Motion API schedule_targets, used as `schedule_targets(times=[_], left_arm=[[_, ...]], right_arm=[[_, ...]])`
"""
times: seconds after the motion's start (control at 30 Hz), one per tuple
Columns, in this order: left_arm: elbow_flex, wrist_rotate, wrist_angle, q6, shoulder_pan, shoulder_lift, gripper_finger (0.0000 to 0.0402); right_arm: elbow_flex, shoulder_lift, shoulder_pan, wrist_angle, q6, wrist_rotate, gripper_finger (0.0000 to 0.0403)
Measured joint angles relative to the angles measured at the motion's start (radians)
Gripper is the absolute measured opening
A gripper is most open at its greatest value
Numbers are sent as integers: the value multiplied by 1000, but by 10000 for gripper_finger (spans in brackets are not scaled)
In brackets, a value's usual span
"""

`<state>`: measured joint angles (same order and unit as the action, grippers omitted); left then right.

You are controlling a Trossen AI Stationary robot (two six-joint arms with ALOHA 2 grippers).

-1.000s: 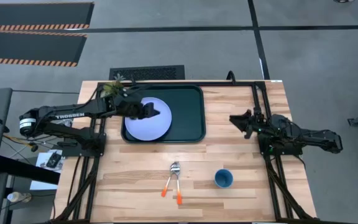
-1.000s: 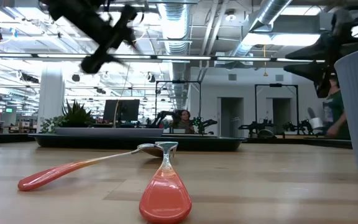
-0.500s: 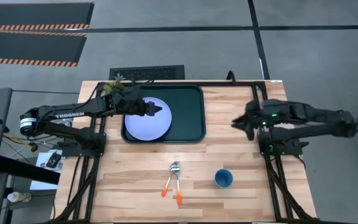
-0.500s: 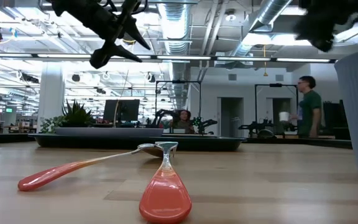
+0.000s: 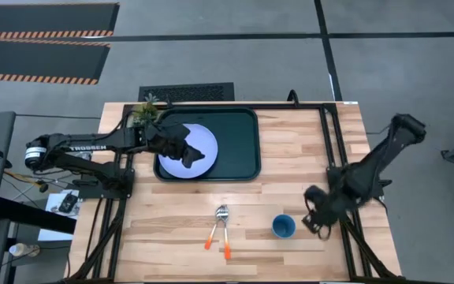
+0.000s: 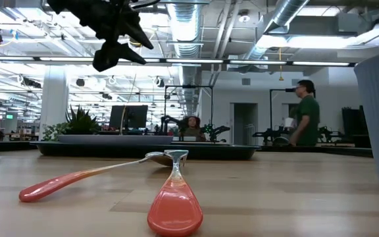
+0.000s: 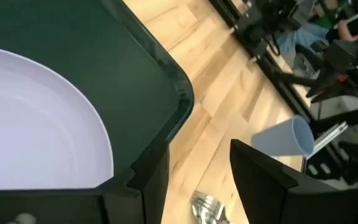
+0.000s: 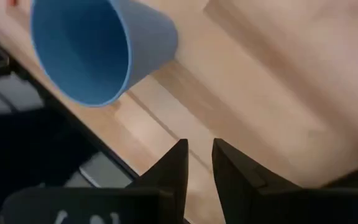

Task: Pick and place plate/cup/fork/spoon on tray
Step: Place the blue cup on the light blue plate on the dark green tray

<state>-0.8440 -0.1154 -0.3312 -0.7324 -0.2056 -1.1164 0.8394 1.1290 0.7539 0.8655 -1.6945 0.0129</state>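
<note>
Wooden table [image 5: 290, 166] before bright office, person [image 6: 304, 122] standing behind

The wooden worktop [image 5: 306, 150] carries the green tray [image 5: 239, 142] at its rear, with fork [image 5: 213, 229], spoon [image 5: 224, 233] and cup [image 5: 283, 226] near its front.

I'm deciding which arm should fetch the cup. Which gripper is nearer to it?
Right. The right gripper hangs just beside the cup, toward the table's right edge. The left gripper is far off, above the plate on the tray.
</note>
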Motion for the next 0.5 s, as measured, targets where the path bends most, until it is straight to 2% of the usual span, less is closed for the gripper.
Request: schedule_targets(times=[0.1,0.2,0.37,0.5], left_arm=[[0,5,-2,34,5,0,155],[0,7,-2,57,5,0,155],[0,8,-2,83,5,0,155],[0,8,-3,84,5,0,155]], right_arm=[[0,110,86,-92,-192,-79,96],[0,237,114,-185,-277,-85,87],[0,425,93,-346,-290,-88,57],[0,503,44,-431,-232,-92,41]])
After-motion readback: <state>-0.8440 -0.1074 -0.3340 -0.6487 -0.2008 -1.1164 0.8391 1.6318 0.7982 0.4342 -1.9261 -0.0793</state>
